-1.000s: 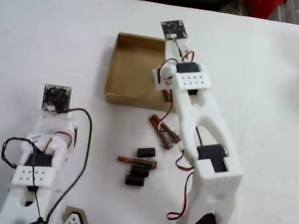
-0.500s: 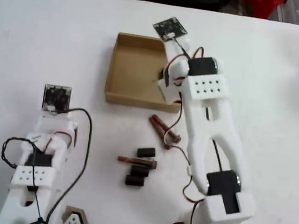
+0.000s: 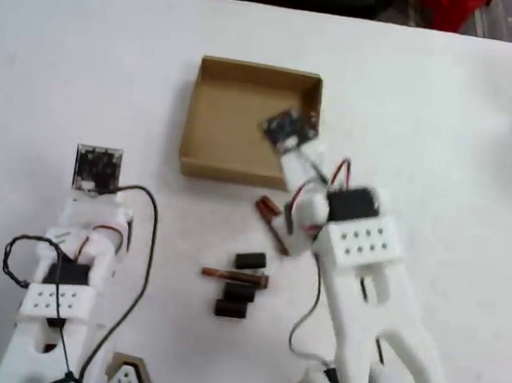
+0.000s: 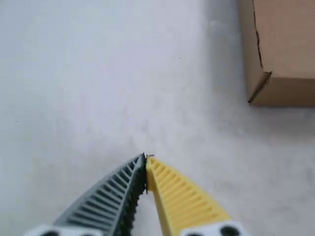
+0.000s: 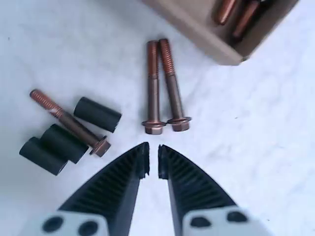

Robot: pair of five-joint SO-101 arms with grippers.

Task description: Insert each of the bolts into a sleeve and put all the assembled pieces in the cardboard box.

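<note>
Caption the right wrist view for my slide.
Right gripper hovers by two copper threaded bolts, near three black cylindrical sleeves.

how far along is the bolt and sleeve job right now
Done: two copper pieces lie in the cardboard box. In hand: nothing; the right gripper hangs empty by two loose bolts, the left gripper is shut on nothing. Left: those, a third bolt and three sleeves, all unassembled.
</note>
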